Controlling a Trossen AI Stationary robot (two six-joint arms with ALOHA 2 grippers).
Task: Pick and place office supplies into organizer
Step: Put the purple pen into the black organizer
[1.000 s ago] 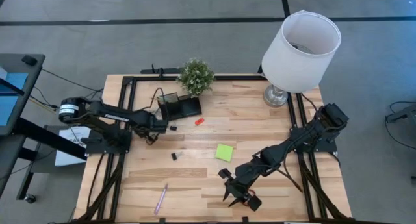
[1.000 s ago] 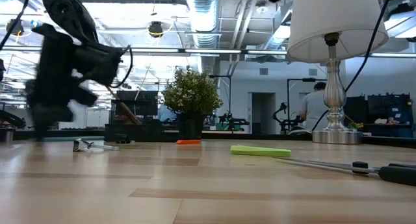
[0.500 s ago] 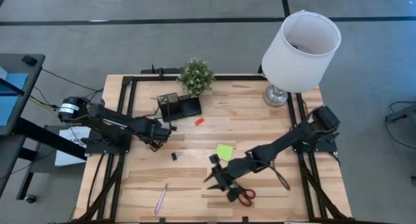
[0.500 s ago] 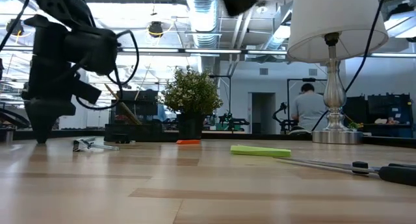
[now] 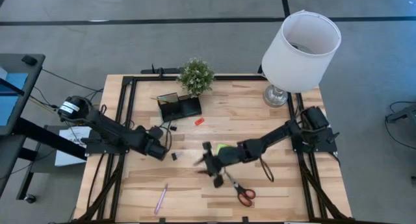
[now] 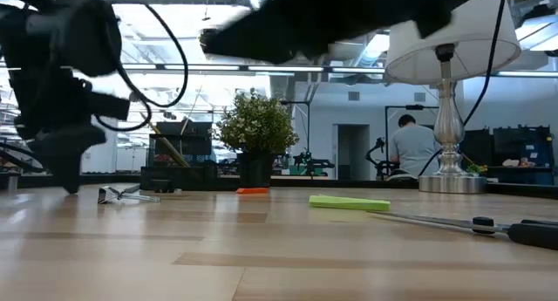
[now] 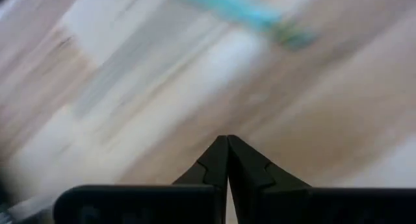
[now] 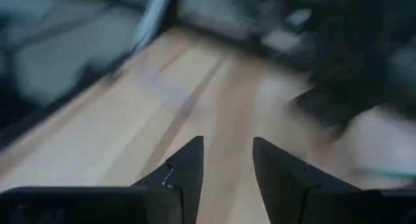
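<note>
My left gripper (image 5: 162,150) is shut and points down at bare wood (image 7: 227,141), left of a tiny black piece (image 5: 174,156). A blurred teal pen (image 7: 240,10) lies beyond its tips. My right gripper (image 5: 203,162) is open and holds nothing (image 8: 227,160). It hovers over the table's middle, its arm covering part of the lime-green sticky note (image 5: 223,147). Red-handled scissors (image 5: 239,190) and a pink pen (image 5: 160,198) lie flat near the front edge. A small red piece (image 5: 199,121) lies near the black organizer (image 5: 179,107).
A potted plant (image 5: 195,76) stands behind the organizer at the far edge. A lamp with a white shade (image 5: 300,45) stands at the far right corner. In the low view a person (image 6: 410,148) sits in the room behind the table. Bare wood lies at the near left.
My left gripper has swung from beside the organizer toward the table's near edge, still shut. My right gripper has moved from over the scissors at the near edge toward the table's left and middle, staying open. The scissors now lie uncovered, where they were.
</note>
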